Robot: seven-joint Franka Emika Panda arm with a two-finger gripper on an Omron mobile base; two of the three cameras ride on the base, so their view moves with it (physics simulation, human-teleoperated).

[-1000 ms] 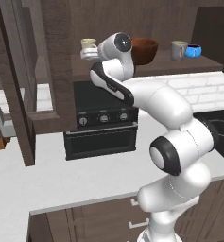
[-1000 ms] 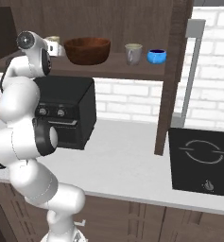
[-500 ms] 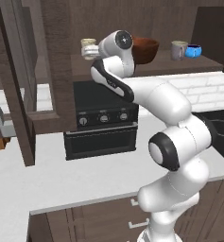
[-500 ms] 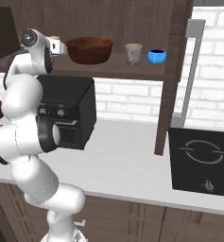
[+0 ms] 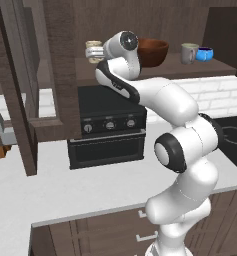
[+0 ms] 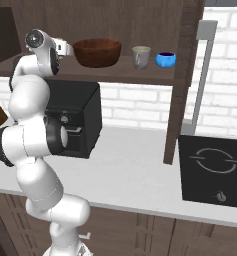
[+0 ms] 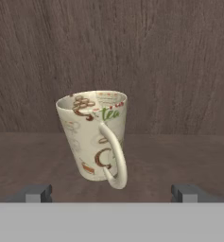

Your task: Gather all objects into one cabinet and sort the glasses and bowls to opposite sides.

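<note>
While the gripper (image 7: 111, 193) stands wide apart and empty, the cream printed ceramic mug (image 7: 95, 136) sits tilted at the centre of the hand view, on the dark wood cabinet shelf (image 7: 33, 156). Closing early could tip it over.

A black countertop oven (image 5: 106, 125) with three round knobs (image 5: 109, 125) sits on the pale grey counter (image 5: 65, 187), under the shelf. To its right, a white brick backsplash (image 6: 140, 105) runs along the far wall. A black induction hob (image 6: 214, 169) lies in the counter at the right. Brown drawer fronts (image 6: 135, 235) line the near side below
</note>
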